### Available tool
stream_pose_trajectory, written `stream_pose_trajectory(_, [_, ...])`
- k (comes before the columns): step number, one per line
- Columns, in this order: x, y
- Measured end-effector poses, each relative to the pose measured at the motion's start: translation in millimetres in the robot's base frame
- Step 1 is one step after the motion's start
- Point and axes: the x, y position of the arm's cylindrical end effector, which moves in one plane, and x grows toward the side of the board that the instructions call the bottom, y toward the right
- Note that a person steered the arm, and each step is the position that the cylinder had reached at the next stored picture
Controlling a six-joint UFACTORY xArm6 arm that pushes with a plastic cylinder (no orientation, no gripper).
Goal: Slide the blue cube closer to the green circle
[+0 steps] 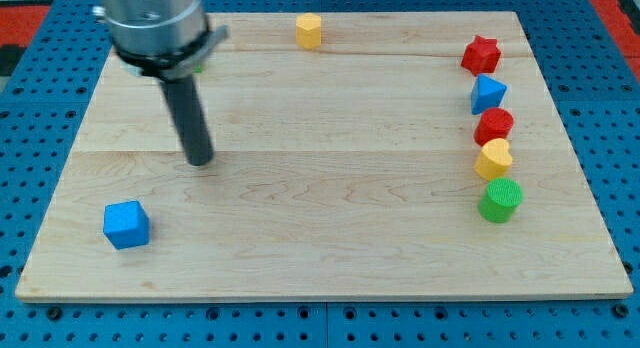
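The blue cube sits near the view's bottom left corner of the wooden board. The green circle, a short cylinder, stands at the view's right, far from the cube. My tip rests on the board above and to the right of the blue cube, about a block's width or more apart from it, not touching. The rod rises to the arm's grey body at the view's top left.
A column of blocks runs up the right side above the green circle: a yellow heart, a red cylinder, a blue triangular block, a red star. A yellow hexagonal block sits at the top centre. A bit of green shows behind the arm.
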Motion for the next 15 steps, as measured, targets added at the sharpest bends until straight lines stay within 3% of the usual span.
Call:
stream_pose_trajectory(3, [51.6, -99.3])
stream_pose_trajectory(7, [112.0, -4.0])
stream_pose_trajectory(11, [140.6, -7.0])
stream_pose_trajectory(15, [132.6, 49.2])
